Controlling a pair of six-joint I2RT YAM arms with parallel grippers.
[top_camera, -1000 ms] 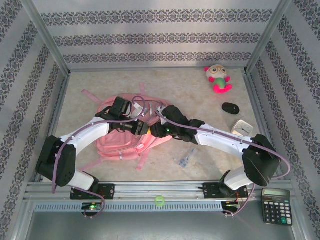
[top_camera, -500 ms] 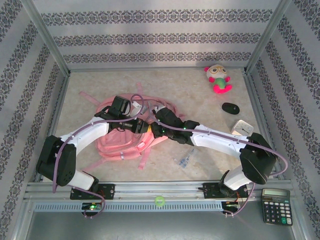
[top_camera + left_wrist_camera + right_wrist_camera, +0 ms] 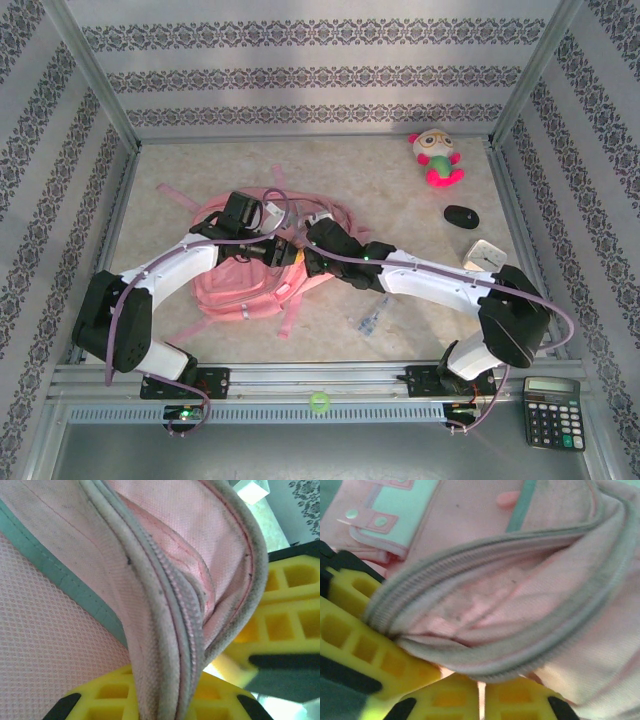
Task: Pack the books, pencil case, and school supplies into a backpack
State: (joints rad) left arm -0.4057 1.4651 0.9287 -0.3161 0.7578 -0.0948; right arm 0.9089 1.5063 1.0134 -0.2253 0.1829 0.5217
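Note:
The pink backpack (image 3: 235, 280) lies left of centre on the table. My left gripper (image 3: 283, 251) is shut on the backpack's grey zipper rim (image 3: 170, 630), and the fabric runs down between its yellow fingers (image 3: 100, 702). My right gripper (image 3: 306, 258) is right beside it, shut, its fingertips (image 3: 520, 697) pressed under the zipper rim (image 3: 510, 665) of the open pocket. I cannot tell if fabric is pinched between them. Of the school supplies, a clear packet (image 3: 370, 318) lies on the table below the right arm. The books and the pencil case are out of view.
A pink-and-green plush toy (image 3: 436, 156) sits at the back right. A black oval object (image 3: 461, 216) and a white square object (image 3: 484, 255) lie near the right wall. A calculator (image 3: 551, 410) and a green ring (image 3: 319, 402) rest on the front rail. Backpack straps (image 3: 180, 190) trail outwards.
My right gripper has slid left to the backpack's opening beside the left gripper, and its jaws have closed. The left gripper has kept its hold on the rim.

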